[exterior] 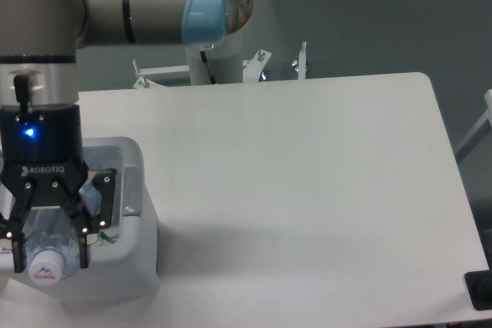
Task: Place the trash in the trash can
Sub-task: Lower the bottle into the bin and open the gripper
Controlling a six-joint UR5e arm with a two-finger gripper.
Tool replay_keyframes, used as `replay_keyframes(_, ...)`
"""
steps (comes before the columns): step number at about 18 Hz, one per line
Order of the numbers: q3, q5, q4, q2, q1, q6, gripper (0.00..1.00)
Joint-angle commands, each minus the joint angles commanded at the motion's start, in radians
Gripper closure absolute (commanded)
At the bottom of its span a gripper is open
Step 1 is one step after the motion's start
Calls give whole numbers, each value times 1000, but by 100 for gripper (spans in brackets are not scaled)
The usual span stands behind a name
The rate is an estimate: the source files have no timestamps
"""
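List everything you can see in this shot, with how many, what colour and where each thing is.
plastic bottle: one, clear with a white cap, held in the gripper over the trash can.
trash can: one, white, front left of the table.
wrapper: one, only a green and white scrap showing inside the trash can, beside the gripper.
table: one, white, filling most of the view.
gripper: one, black, shut on the plastic bottle, above the trash can.
arm: one, grey with light blue caps, top left.
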Motion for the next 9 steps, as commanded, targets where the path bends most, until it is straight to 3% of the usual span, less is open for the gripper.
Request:
replay_keyframes(5,-48,8,-2,44,15,34,0)
replay_keyframes(9,-74,20,-3,64,151,58,0)
